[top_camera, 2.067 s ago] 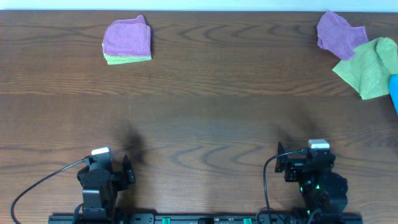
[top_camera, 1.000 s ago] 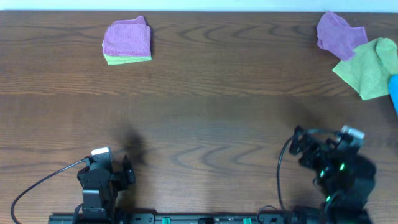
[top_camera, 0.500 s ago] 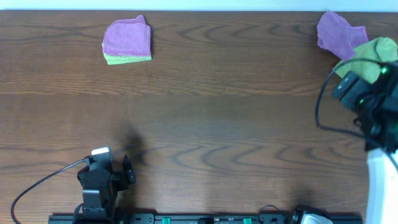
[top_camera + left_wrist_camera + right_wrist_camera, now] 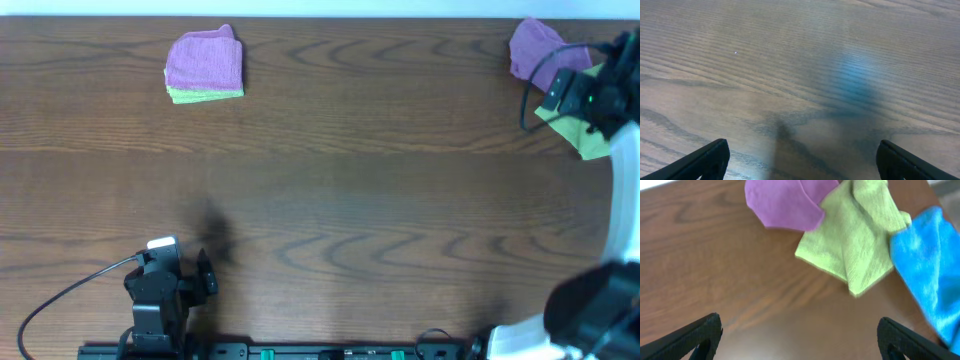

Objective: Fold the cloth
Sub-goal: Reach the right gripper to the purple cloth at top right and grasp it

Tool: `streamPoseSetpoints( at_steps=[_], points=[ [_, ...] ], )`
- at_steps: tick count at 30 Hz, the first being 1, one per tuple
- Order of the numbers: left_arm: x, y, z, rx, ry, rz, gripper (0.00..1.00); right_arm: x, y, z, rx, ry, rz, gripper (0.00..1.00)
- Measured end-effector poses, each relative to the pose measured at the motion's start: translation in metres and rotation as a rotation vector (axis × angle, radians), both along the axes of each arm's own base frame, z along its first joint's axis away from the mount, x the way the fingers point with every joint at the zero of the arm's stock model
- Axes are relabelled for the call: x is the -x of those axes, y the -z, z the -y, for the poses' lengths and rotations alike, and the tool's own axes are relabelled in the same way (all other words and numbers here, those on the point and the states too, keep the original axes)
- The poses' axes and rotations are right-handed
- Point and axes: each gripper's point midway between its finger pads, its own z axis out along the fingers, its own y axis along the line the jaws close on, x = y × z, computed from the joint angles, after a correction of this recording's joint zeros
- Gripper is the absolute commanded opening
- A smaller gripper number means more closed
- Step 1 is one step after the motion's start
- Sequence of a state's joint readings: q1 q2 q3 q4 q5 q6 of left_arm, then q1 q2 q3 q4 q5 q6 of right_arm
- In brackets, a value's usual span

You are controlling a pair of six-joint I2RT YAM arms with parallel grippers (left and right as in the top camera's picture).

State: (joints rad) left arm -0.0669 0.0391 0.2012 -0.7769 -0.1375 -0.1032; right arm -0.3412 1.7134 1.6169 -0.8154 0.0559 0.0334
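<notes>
The cloth (image 4: 535, 48) is a lilac-purple piece lying crumpled at the table's far right corner; the right wrist view has it at the top (image 4: 787, 202). A lime-green cloth (image 4: 855, 235) lies against its right side. My right gripper (image 4: 590, 95) hovers above these two, open, with only bare wood between its fingers (image 4: 800, 337). My left gripper (image 4: 205, 275) rests at the near left edge, open and empty over the tabletop (image 4: 802, 157).
A blue cloth (image 4: 927, 265) lies to the right of the green one at the table's edge. A folded purple cloth on a folded green one (image 4: 205, 65) sits at the far left. The wooden table (image 4: 330, 180) spans the middle.
My right arm has swung from the near edge out to the far right corner, above the crumpled cloths. The left arm and all cloths have stayed put.
</notes>
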Motion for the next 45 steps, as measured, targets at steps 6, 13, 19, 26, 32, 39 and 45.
streamPoseSetpoints(
  at_steps=[6,13,19,26,32,39,45],
  points=[
    [0.0,0.0,0.0,0.0,0.0,0.0,0.95,-0.059,0.019,0.011,0.107,-0.192,-0.046,0.99],
    [0.0,0.0,0.0,0.0,0.0,0.0,0.95,-0.118,0.061,0.018,0.208,-0.337,-0.048,0.99],
    [0.0,0.0,0.0,0.0,0.0,0.0,0.95,-0.142,0.106,0.024,0.24,-0.387,-0.058,0.99],
    [0.0,0.0,0.0,0.0,0.0,0.0,0.95,-0.174,0.138,0.014,0.294,-0.463,-0.01,0.99],
    [0.0,0.0,0.0,0.0,0.0,0.0,0.95,-0.196,0.148,0.017,0.352,-0.482,0.064,0.86],
    [0.0,0.0,0.0,0.0,0.0,0.0,0.95,-0.197,0.173,0.018,0.351,-0.495,0.037,0.51],
    [0.0,0.0,0.0,0.0,0.0,0.0,0.95,-0.195,0.178,0.023,0.372,-0.476,0.01,0.07]
  ],
)
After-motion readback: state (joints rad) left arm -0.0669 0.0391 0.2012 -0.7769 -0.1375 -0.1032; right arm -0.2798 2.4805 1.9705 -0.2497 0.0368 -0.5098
